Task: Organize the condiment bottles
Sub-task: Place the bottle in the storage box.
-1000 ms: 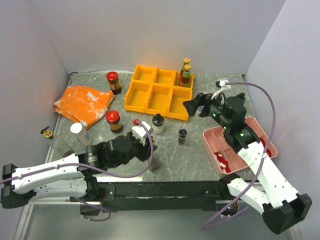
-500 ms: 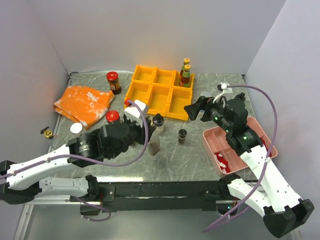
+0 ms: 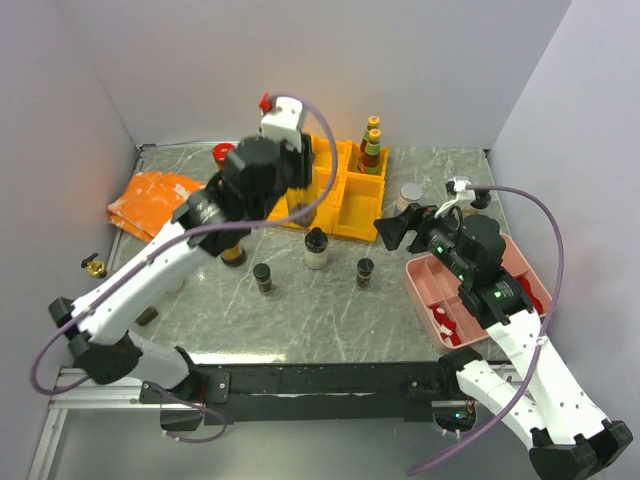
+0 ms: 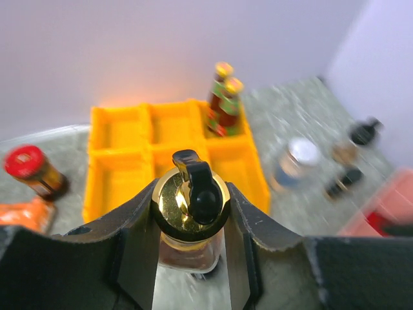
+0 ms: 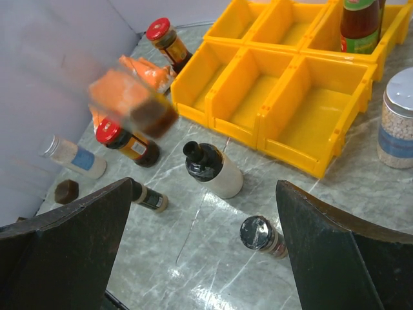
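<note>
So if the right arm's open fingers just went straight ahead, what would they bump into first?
Most likely the small black-capped bottle, the nearest thing between the right fingers. The white bottle with a black spout stands just beyond it. Depth is hard to judge.

My left hand (image 4: 192, 223) has lifted the gold-capped bottle (image 4: 190, 200) off the near worktop (image 3: 330, 310) and now holds it high over the yellow bin tray (image 4: 147, 139). With that arm out of the way, a small dark bottle (image 3: 262, 277) shows. My right hand (image 3: 392, 230) has drawn back slightly, uncovering a silver-capped jar (image 3: 410, 192).
</note>
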